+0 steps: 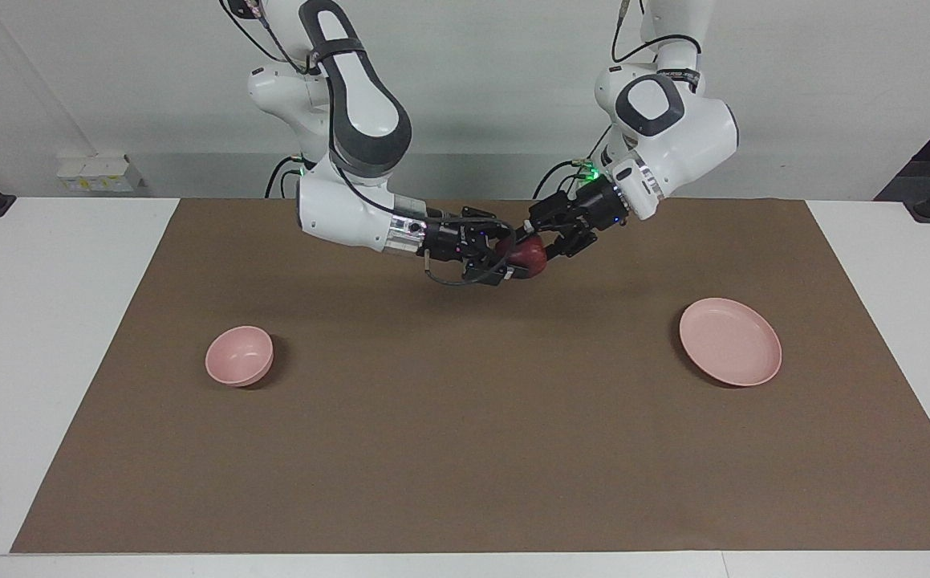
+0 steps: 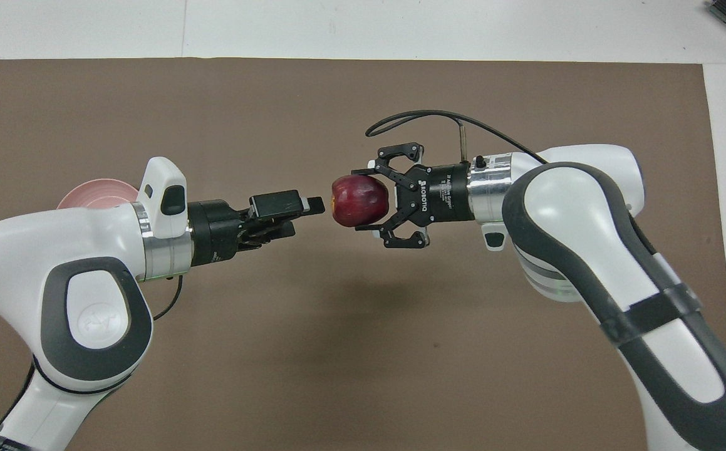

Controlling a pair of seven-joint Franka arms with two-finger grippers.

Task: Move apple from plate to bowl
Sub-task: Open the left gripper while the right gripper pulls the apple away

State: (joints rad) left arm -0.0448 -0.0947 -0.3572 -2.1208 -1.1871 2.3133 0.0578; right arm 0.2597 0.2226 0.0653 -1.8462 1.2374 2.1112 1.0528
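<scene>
Bench (image 1: 55, 361) under me is white, with a wide brown mat (image 1: 465, 449) laid over most of it. My two arms meet above the mat's middle, raised off it, near my own edge of the mat. The pale pink plate (image 1: 730, 341) sits on the mat toward my left arm's end with nothing on it, and the small pink bowl (image 1: 239, 356) sits toward my right arm's end, well apart from the plate, also holding nothing. My right tool (image 2: 363, 203) is clenched on the dark red apple (image 2: 359, 200), gripping it from the side so the fruit juts out toward my other arm, up in the air over the bare mat between plate and bowl. My left tool (image 2: 303, 216) is released, its fingers spread, just beside the apple and clear of it, with a thin gap showing from above. A black cable (image 2: 425, 119) loops off my right wrist.
</scene>
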